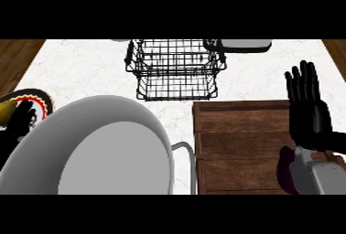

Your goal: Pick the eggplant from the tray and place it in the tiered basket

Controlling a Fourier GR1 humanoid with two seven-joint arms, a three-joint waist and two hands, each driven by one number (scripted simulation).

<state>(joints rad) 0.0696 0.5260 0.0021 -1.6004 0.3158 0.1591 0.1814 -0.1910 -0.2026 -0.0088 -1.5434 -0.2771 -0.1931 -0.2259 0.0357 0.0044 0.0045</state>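
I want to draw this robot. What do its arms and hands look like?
Draw black hands with long, thin fingers and a thumb, like the right hand. Its forearm is smooth light grey and chunky. The left hand is black too, but mostly hidden. No cables or markings show.

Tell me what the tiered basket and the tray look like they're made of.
The tiered basket looks like thin black metal wire: an open grid you can see the counter through. The tray looks like dark brown wood with a matte finish: plank seams and grain run across it, with a raised rim.
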